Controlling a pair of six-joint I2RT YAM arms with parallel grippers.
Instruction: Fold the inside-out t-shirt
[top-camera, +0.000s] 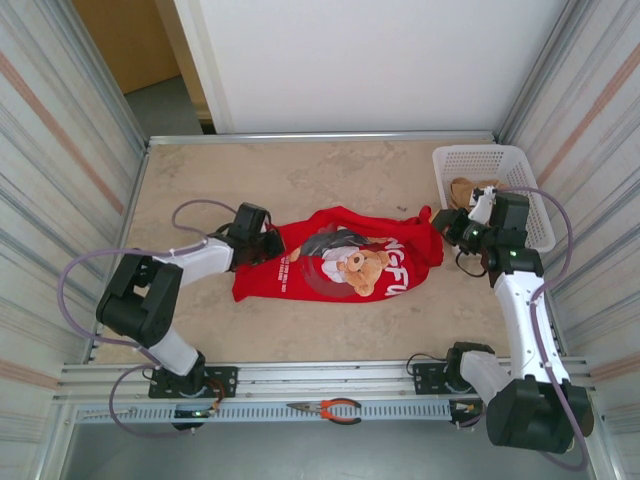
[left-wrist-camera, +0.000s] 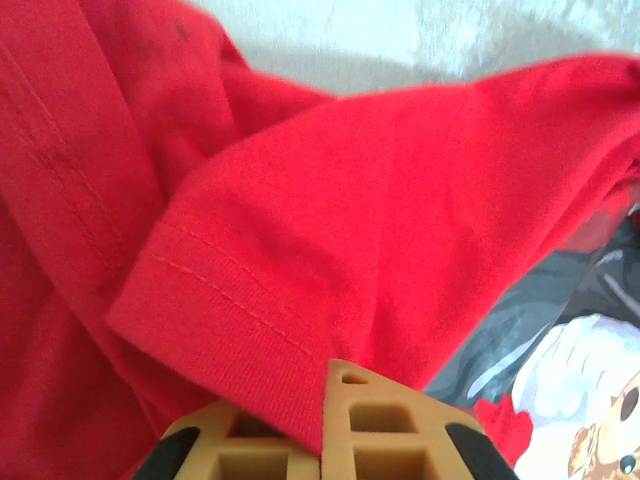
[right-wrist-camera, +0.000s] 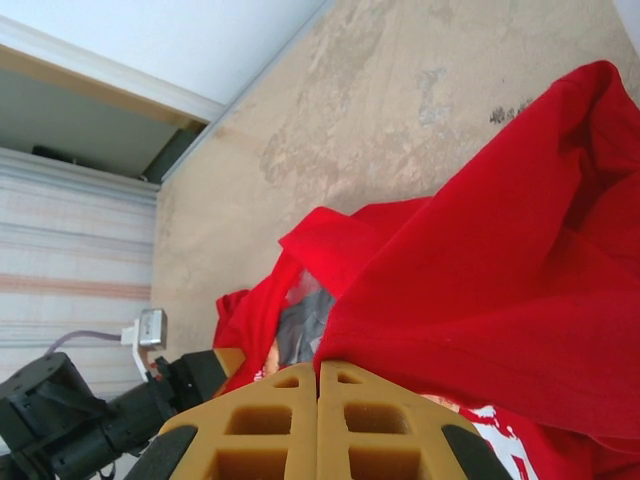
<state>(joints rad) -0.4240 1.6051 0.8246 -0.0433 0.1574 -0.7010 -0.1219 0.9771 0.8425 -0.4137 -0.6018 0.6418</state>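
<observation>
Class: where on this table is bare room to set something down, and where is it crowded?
Free: the far strip of beige stone-patterned table between the bright red cotton t-shirt and the back wall; a narrower strip between shirt and front rail. Crowded: the middle, where left tool and right tool grip the shirt; far right, the white plastic basket.

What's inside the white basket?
A tan cloth lies in the white basket. The right arm reaches over that corner and covers part of the cloth, so anything else lying there cannot be seen.
</observation>
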